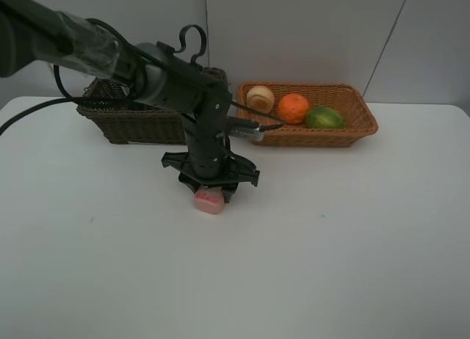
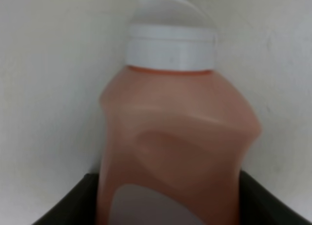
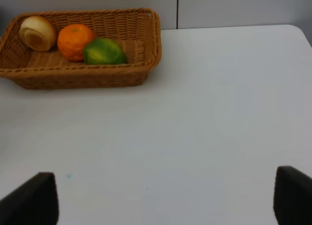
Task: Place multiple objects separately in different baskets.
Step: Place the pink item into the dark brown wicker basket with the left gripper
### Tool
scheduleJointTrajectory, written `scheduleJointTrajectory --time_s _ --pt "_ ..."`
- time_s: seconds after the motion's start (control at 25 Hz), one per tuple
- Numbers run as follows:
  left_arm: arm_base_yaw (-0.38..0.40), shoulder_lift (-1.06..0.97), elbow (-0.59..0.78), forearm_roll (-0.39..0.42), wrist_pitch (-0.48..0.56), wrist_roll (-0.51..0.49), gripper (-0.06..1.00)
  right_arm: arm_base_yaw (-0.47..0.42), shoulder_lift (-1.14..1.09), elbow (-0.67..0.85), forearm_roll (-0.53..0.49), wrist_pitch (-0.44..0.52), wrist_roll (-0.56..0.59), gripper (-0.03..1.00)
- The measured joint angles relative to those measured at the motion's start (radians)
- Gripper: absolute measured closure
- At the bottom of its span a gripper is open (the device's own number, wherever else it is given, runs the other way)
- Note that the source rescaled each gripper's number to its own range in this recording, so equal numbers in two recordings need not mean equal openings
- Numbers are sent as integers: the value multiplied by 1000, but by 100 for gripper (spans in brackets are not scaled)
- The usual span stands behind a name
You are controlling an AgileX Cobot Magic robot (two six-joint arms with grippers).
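Note:
My left gripper is lowered onto the small pink bottle, which lies on the white table. In the left wrist view the bottle, with its white cap, fills the frame and a black finger presses on each side of it. The light tan basket at the back right holds a pale yellow round fruit, an orange tangerine and a green round fruit. The dark brown basket stands at the back left, partly behind the arm. The green pump bottle and pink cup are hidden. My right gripper is open and empty above the table.
The left arm and its cables reach over the dark basket. In the right wrist view the tan basket with its three fruits is some way ahead. The white table ends at a grey wall behind the baskets.

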Motion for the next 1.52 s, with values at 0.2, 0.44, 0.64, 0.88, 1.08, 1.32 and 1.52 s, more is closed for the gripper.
scheduleJointTrajectory --time_s 0.2,0.44,0.64,0.88,1.08,1.32,1.52 --pt "0 0 0 0 0 -5 28 0 0 0 0 0 0 7" --pt "0 0 0 1 1 -9 28 0 0 0 0 0 0 7" --pt "1 -21 -38 18 60 -9 28 0 0 0 0 0 0 7" --pt "6 -128 -127 39 136 -9 28 0 0 0 0 0 0 7" --pt "38 -217 -159 77 129 -9 28 0 0 0 0 0 0 7" --pt "128 -298 -160 223 65 -9 28 0 0 0 0 0 0 7" --pt "188 -310 -139 364 -23 -15 28 0 0 0 0 0 0 7"
